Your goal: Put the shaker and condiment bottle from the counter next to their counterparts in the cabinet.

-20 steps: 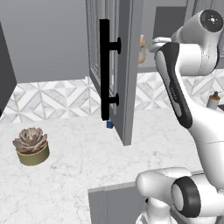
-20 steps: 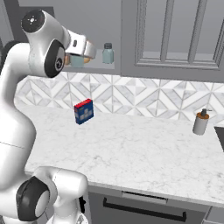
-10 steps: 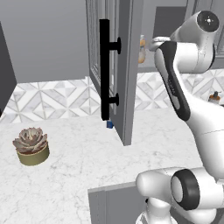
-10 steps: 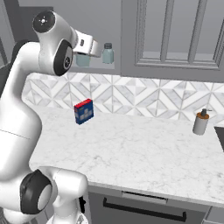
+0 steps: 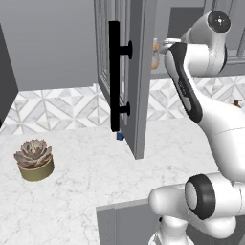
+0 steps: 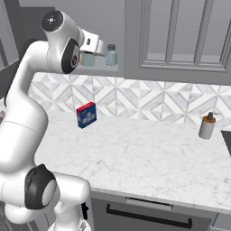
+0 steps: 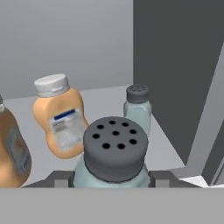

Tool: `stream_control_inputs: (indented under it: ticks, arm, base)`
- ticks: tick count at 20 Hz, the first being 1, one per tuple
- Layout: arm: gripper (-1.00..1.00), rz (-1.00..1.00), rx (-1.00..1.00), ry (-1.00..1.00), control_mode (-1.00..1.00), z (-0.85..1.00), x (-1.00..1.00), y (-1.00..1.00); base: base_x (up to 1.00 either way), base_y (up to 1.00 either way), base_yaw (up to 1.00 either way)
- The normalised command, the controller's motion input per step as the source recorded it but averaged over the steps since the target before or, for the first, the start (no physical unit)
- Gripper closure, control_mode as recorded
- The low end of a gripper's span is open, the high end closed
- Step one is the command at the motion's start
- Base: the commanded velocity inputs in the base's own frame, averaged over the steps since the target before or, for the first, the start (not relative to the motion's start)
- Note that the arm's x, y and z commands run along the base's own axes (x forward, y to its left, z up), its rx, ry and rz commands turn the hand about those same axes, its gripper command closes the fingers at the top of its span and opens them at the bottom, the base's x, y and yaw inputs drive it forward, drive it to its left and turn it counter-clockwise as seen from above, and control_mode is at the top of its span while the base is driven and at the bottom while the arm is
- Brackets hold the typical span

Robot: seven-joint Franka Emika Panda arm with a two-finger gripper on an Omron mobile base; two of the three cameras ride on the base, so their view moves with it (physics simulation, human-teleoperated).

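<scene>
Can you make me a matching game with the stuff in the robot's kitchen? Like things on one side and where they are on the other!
Things:
1. shaker
2. blue box
3. potted succulent
4. pump dispenser

Places:
A. on the counter, near the tiled wall, below the cabinet shelf
B. between the gripper fingers, in the cabinet
C. on the counter, far right by the wall
D. on the counter, left of the open cabinet door

Pairs: 1-B, 2-A, 3-D, 4-C

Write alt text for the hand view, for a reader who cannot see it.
A teal shaker with a dark perforated cap sits close up between the jaws of the gripper, over the grey cabinet shelf. Behind it stand a second teal shaker, an orange condiment bottle with a whitish cap, and part of another orange bottle at the left edge.
</scene>
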Motion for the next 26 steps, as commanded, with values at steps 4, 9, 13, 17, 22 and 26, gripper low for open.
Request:
stream_control_inputs:
  ticks: [4, 9, 13, 17, 22, 26]
  arm:
    - [1.00, 0.00, 0.00, 0.00, -1.00, 0.00, 0.24, 0.00]
    - [1.00, 0.00, 0.00, 0.00, -1.00, 0.00, 0.11, 0.00]
    - [1.00, 0.00, 0.00, 0.00, -1.00, 0.00, 0.02, -0.11]
    - [1.00, 0.00, -0.01, 0.00, -1.00, 0.00, 0.00, -0.24]
    - [1.00, 0.00, 0.00, 0.00, -1.00, -0.04, 0.11, -0.03]
    - [1.00, 0.00, 0.00, 0.00, -1.00, -0.09, 0.13, 0.00]
  base:
    - [0.00, 0.00, 0.00]
    - [0.00, 0.00, 0.00]
    - [0.00, 0.00, 0.00]
    - [0.00, 0.00, 0.00]
    - [0.00, 0.00, 0.00]
    - [0.00, 0.00, 0.00]
